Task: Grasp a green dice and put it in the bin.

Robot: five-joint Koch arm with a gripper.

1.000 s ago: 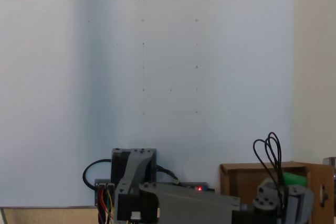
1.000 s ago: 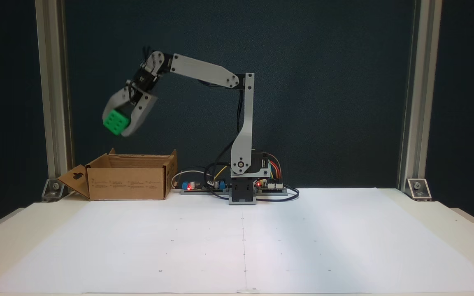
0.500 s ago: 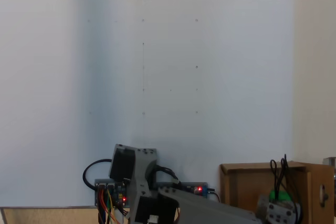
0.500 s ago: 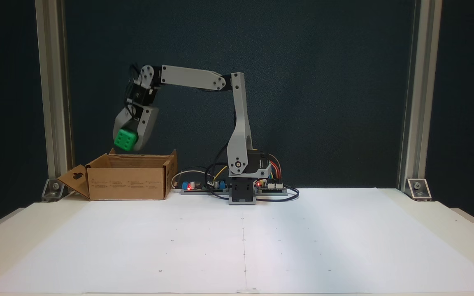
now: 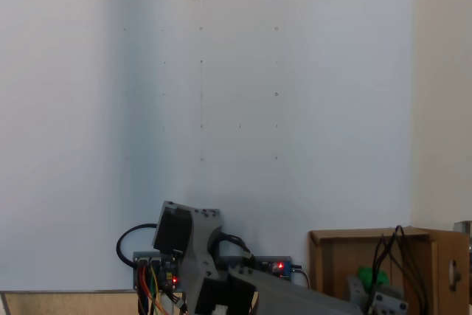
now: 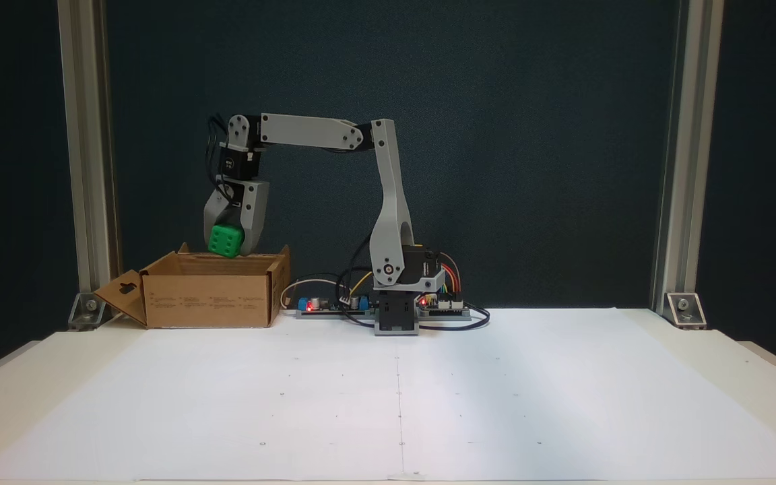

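Note:
The green dice [image 6: 226,240] is a bright green cube with darker pips, held between the jaws of my gripper [image 6: 228,244], which points straight down and is shut on it. It hangs just above the top edge of the bin [image 6: 209,296], a brown cardboard box with upright flaps at the table's back left. In a fixed view from above, the green dice [image 5: 369,277] shows as a green patch over the bin [image 5: 335,267] at the lower right, partly hidden by the grey wrist and black cables.
The arm's base [image 6: 398,296] with circuit boards and coloured wires sits at the back middle of the table. A large white paper sheet [image 6: 395,397] covers the table in front. Aluminium posts [image 6: 88,155] stand at both back corners.
The arm has swung inward and lowered, carrying the green dice down from well above the bin to just over its rim. The gripper has turned from tilted to pointing straight down.

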